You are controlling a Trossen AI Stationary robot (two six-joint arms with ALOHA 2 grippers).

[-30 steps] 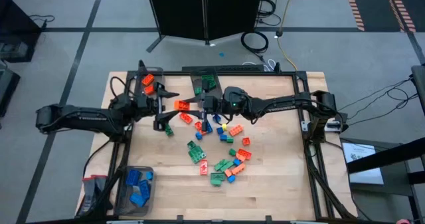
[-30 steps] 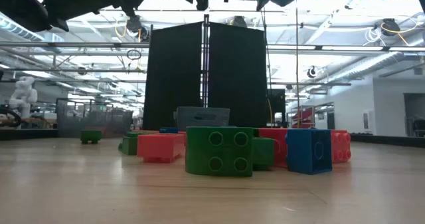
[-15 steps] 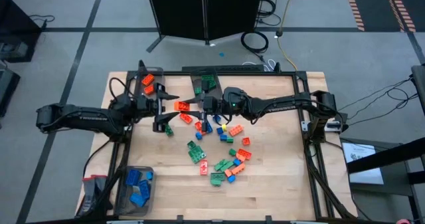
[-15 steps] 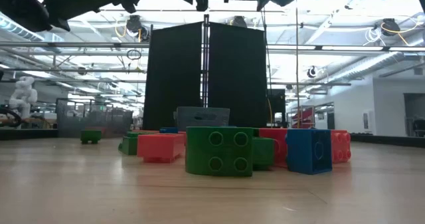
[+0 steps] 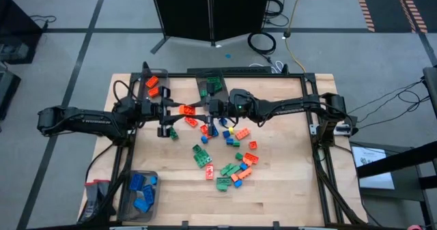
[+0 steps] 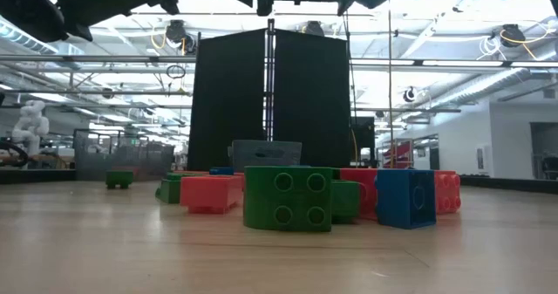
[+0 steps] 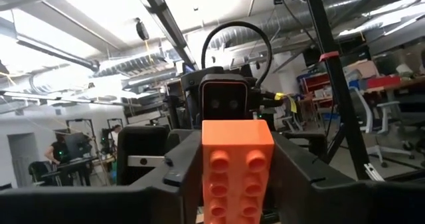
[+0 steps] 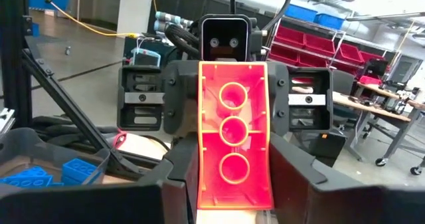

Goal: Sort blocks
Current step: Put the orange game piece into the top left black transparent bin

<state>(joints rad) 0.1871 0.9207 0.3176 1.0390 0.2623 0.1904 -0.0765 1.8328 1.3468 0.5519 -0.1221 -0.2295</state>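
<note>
An orange block [image 5: 186,109] hangs in the air above the table's far left-centre, between my two grippers. My left gripper [image 5: 175,110] reaches it from the left and is shut on it. My right gripper [image 5: 202,108] reaches it from the right, also shut on it. The block's studs [image 7: 237,167] face the left wrist camera and its hollow underside [image 8: 232,144] faces the right one. Loose orange, green and blue blocks [image 5: 229,155] lie in a pile on the table's middle, seen close in the low view as a green block [image 6: 288,198]. My left gripper pinches the orange block's two long sides [image 7: 207,191] between its two fingers, coming from the table's left. The block is lifted clear of the table, studs toward this arm. My right gripper pinches the same block's long sides [image 8: 201,184] between its fingers, coming level from the table's right. The hollow underside faces this arm.
A bin with orange blocks [image 5: 151,85] stands at the far left, a bin with green blocks [image 5: 210,85] at the far middle, and a bin with blue blocks [image 5: 140,192] at the near left corner. A black frame [image 5: 317,131] runs round the table.
My left gripper's fingers, spread wide on either side of the orange block a second ago, have shut onto it. Both arms and the block have stayed in place.
</note>
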